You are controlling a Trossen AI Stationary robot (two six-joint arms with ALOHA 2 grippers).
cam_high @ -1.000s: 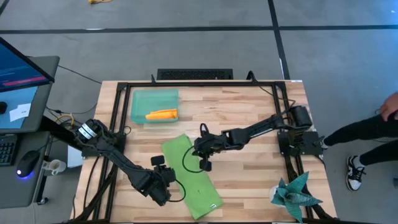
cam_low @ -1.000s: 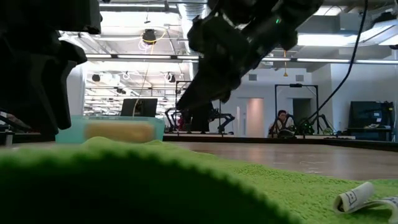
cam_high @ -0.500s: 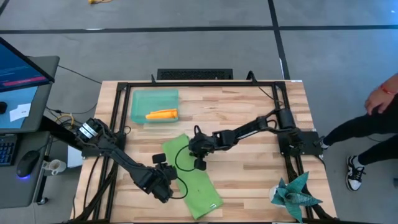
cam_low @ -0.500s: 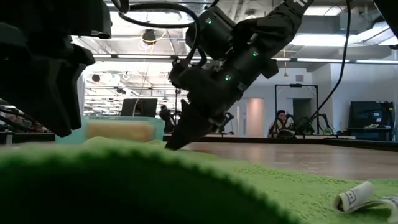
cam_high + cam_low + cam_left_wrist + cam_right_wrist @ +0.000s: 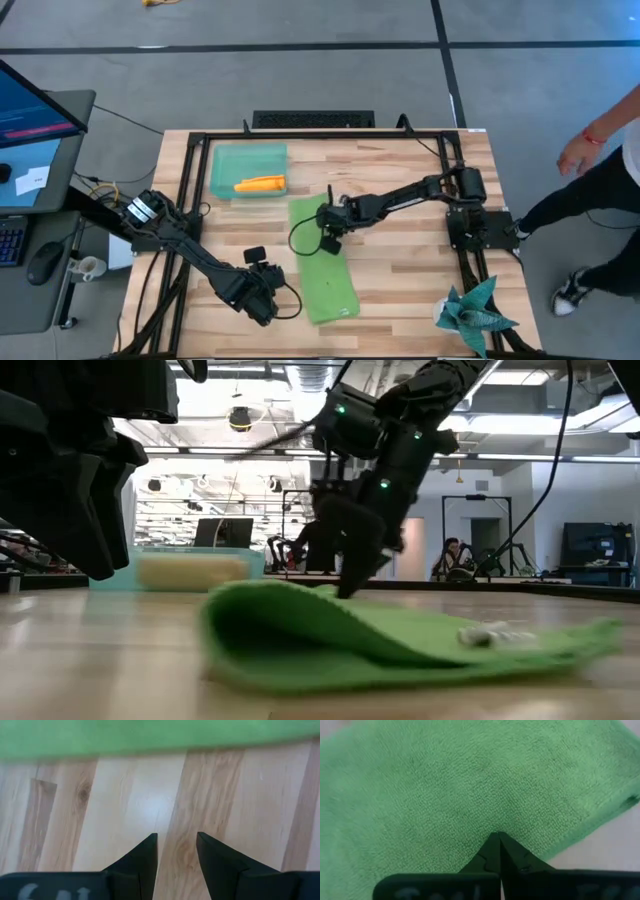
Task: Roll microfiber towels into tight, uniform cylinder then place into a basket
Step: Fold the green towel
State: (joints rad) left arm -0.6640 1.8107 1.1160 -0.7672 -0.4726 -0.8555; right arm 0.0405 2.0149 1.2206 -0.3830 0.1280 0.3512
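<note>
The right gripper (image 5: 325, 222) has its two dark fingers pressed together, tips down on the soft lime-green microfiber towel (image 5: 324, 261), near the cloth's far end. From there the cloth runs back toward the table's near edge. Beyond the gripper, toward the far left corner, sits the shallow translucent mint-green plastic basket (image 5: 226, 163) holding the rolled bright orange towel (image 5: 260, 183). The left gripper (image 5: 175, 845), fingers slightly apart and empty, hovers over bare wood just beside the green cloth's near left edge.

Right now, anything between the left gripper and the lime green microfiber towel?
Nothing. The left wrist view shows only bare wooden table between the open left gripper and the lime green microfiber towel.
</note>
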